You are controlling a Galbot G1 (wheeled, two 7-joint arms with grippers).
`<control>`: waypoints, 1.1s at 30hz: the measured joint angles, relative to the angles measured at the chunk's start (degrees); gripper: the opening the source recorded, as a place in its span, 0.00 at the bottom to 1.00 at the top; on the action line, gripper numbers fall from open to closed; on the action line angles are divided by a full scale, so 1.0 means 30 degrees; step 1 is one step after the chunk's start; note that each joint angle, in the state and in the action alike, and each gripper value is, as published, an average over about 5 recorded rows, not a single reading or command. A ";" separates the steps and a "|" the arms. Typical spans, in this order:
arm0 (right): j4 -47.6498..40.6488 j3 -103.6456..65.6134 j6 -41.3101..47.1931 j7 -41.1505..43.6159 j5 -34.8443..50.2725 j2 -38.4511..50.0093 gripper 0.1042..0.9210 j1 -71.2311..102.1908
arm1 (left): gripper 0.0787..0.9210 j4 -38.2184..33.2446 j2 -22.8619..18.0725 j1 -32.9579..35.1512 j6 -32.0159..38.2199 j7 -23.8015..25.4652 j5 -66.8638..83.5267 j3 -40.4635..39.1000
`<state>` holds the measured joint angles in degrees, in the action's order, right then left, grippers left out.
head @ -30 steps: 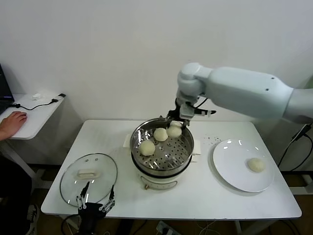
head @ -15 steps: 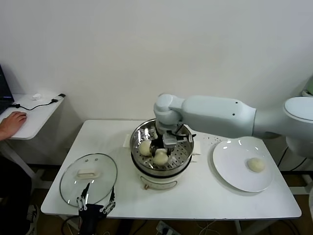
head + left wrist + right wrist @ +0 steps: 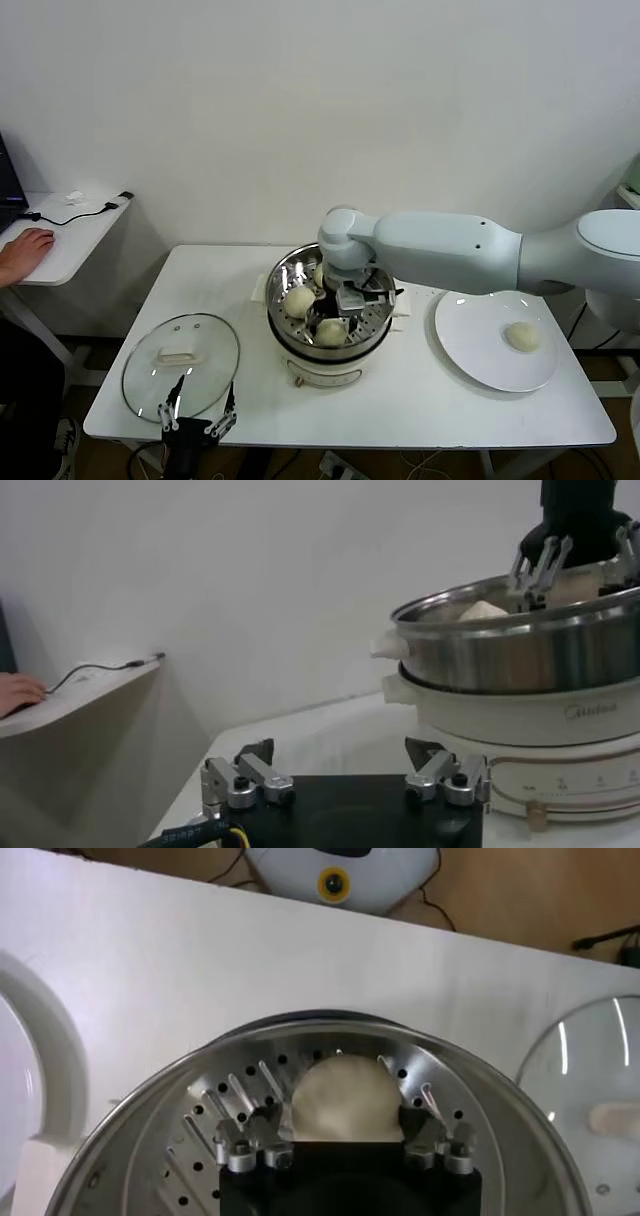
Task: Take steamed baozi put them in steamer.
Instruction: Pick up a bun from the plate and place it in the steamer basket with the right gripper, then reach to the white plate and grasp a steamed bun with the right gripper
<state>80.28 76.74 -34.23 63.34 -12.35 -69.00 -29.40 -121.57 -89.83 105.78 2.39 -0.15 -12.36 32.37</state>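
The steel steamer (image 3: 378,318) stands mid-table on its white base. My right gripper (image 3: 336,316) reaches down into it, and its fingers stand open around a cream baozi (image 3: 340,1098) low over the perforated tray at the front of the pot; this bun also shows in the head view (image 3: 330,333). Another baozi (image 3: 299,301) lies at the pot's left. A third (image 3: 320,272) peeks out behind the arm. A last baozi (image 3: 522,337) lies on the white plate (image 3: 470,340). My left gripper (image 3: 195,415) is parked open and empty at the table's front left.
A round glass lid (image 3: 182,362) lies flat on the table left of the steamer, just behind my left gripper. A side desk (image 3: 70,225) with a cable and a person's hand (image 3: 28,246) is at far left. In the left wrist view the steamer wall (image 3: 520,655) rises close by.
My right gripper moved from the back rim of the steamer to its front and went lower, taking a baozi with it. The left arm and the bun on the plate stayed put.
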 measured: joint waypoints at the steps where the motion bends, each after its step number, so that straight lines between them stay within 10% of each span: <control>1: 0.0003 -0.0060 -0.0004 0.0000 0.0013 0.0041 0.87 -0.0033 | 0.88 0.0015 0.0000 0.0000 0.0003 -0.0001 0.0006 -0.0001; 14: -0.0538 -0.0839 0.1312 -0.1125 0.0720 0.1831 0.88 -0.1474 | 0.88 0.0131 0.0004 0.0017 0.0154 0.0038 0.0237 -0.0016; 33: -0.2485 -0.1811 1.2403 -0.1207 0.7138 0.9872 0.88 -0.1077 | 0.88 0.0116 0.0105 0.0118 0.0294 0.0244 0.0431 -0.0046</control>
<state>72.82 71.30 2.98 59.72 9.07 -39.39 -32.63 -121.22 -89.51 106.13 3.27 0.58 -11.07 32.23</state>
